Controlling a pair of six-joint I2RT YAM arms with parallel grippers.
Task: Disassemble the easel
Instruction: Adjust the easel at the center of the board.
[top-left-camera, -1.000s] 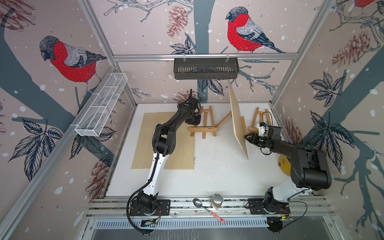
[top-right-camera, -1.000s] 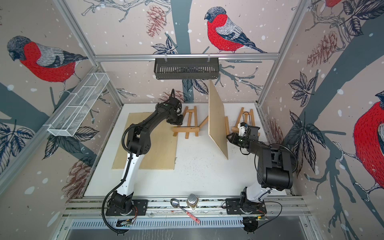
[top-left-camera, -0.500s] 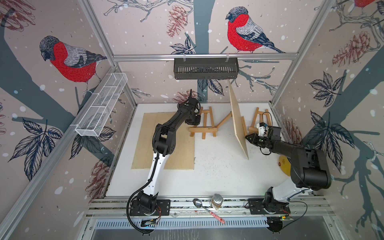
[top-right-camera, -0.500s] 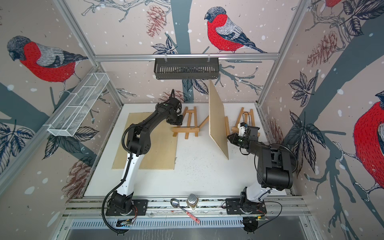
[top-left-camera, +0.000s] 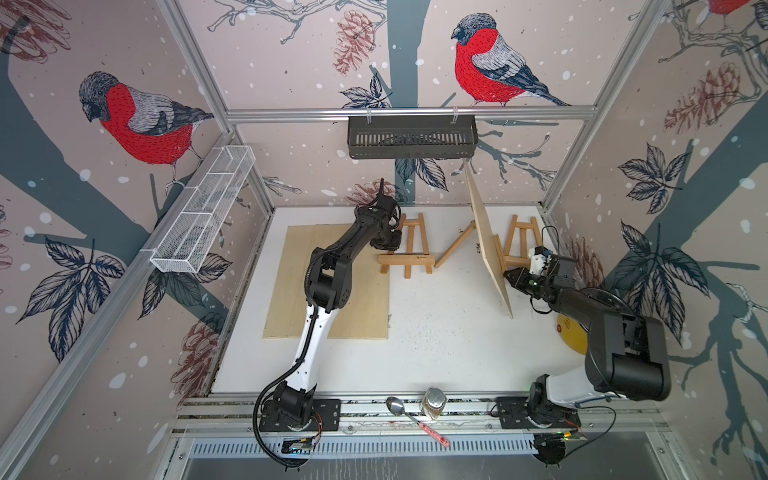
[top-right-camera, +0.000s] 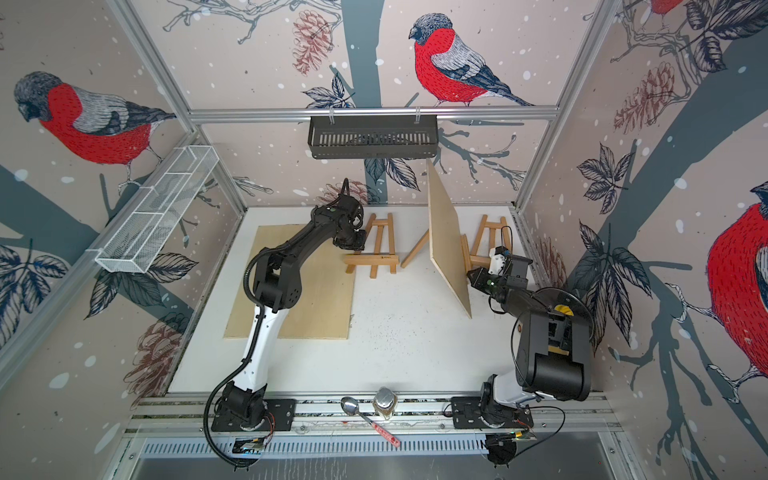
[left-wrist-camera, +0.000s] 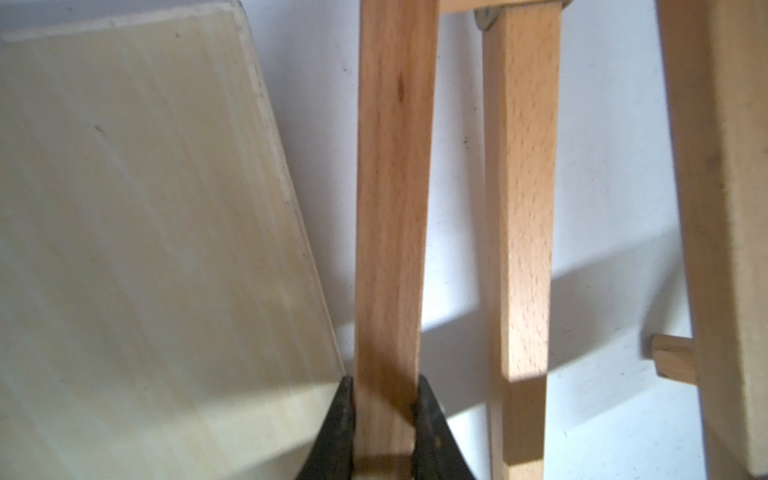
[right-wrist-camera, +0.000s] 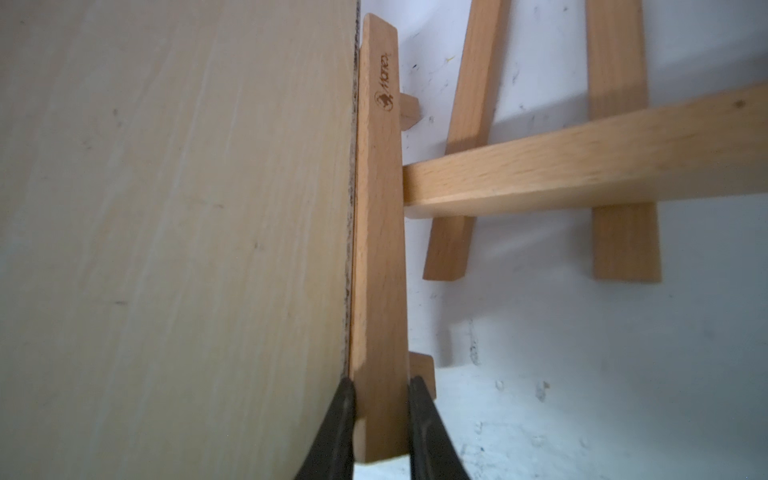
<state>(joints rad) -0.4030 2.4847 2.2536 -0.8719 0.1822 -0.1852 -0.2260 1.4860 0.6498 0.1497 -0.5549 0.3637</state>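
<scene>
White tabletop (top-left-camera: 436, 340) inside a bird-patterned enclosure carries the work.

In both top views, a small beech-wood A-frame, the left easel (top-left-camera: 409, 259), lies flat at the far centre. The left gripper (top-left-camera: 388, 245) sits at its left leg. A second beech A-frame, the right easel (top-left-camera: 519, 241), is at the far right. It is just right of a pale, thin plywood panel (top-left-camera: 488, 241) that stands on edge, leaning. The right gripper (top-left-camera: 509, 275) meets the lower near part of that panel. A flat plywood sheet (top-left-camera: 291, 291) lies at the left.

Left wrist view: the jaws are closed on a straight beech leg (left-wrist-camera: 390, 208), in contact with both side faces.

Right wrist view: the jaws are clamped narrowly on a logo-stamped beech ledge bar (right-wrist-camera: 380, 208). The panel's edge touches that bar.

Handling, as judged: the beech sticks are light, stiff and smooth, so they may slide in narrow jaws. Grip across flat faces, close to a joint. Hinged parts may swing. The panel is light and stiff, and likely to topple once its support moves. Take it by an edge.
</scene>
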